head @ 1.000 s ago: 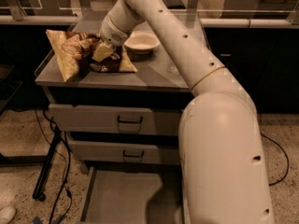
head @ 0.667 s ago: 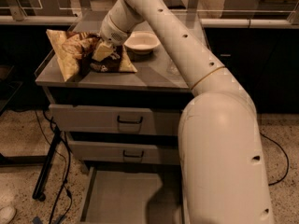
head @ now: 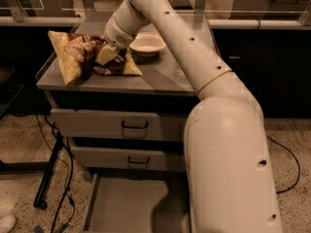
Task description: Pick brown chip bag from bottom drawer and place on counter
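Camera view: brown chip bag (head: 80, 57) lies on the counter (head: 160, 74), near its left edge, just beside a white bowl (head: 147, 43). Gripper (head: 108, 53) sits on the bag's middle, arm reaching over from the right; grasping or released, cannot tell. Likely the set-down step, hence the low pose against the top. Bottom drawer (head: 129, 205) stands pulled out below, bag not in it. Bag: crumpled, dark brown centre, tan-yellow edges, left end propped up.

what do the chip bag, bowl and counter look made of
Brown chip bag: likely thin plastic film, glossy and crinkled. Bowl: pale, smooth; ceramic or plastic, unclear. Counter: seemingly grey metal, dull sheen. The gripper sits at the bag.
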Controlling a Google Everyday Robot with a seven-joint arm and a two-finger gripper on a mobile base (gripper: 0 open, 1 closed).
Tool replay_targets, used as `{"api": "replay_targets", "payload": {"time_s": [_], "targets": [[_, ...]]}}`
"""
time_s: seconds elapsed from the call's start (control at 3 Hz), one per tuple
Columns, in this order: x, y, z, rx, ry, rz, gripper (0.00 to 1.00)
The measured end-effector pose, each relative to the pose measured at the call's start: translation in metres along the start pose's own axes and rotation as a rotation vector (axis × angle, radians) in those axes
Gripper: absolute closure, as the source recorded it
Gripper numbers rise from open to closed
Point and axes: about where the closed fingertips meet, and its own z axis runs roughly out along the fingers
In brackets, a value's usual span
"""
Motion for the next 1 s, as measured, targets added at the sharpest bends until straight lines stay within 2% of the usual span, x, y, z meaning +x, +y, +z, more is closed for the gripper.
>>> {"api": "replay_targets", "payload": {"time_s": [1.0], "targets": [[0.0, 0.0, 0.0001, 0.0, 0.0, 0.0, 0.04]]}}
